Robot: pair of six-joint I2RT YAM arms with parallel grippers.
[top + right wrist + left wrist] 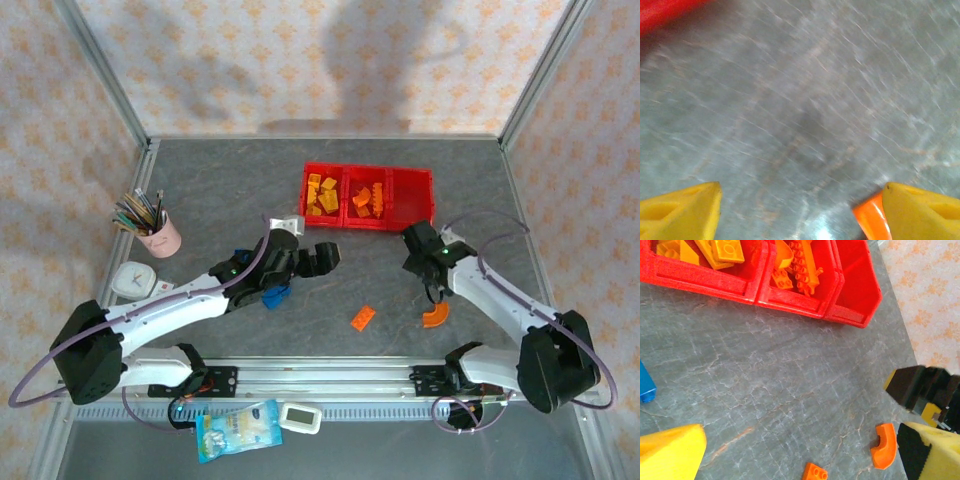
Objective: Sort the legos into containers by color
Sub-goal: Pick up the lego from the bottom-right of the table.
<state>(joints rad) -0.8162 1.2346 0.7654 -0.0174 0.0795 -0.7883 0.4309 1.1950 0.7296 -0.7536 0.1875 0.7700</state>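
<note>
A blue lego (272,297) lies beside the left arm. The left gripper (325,257) is open and holds nothing. An orange lego (363,318) waits on the surface (220,190). The containers (368,167) hold yellow and orange legos. The right bin has none. The right gripper (432,297) is open by an orange arc (436,317), with bare room around.

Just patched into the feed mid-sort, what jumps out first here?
The bright red tray at the table's far middle stands out, yellow legos in its left bin and orange legos in the middle one. Closer in, an orange arc lies beside the open right gripper, an orange flat brick sits mid-table, and a blue piece lies further left.
</note>
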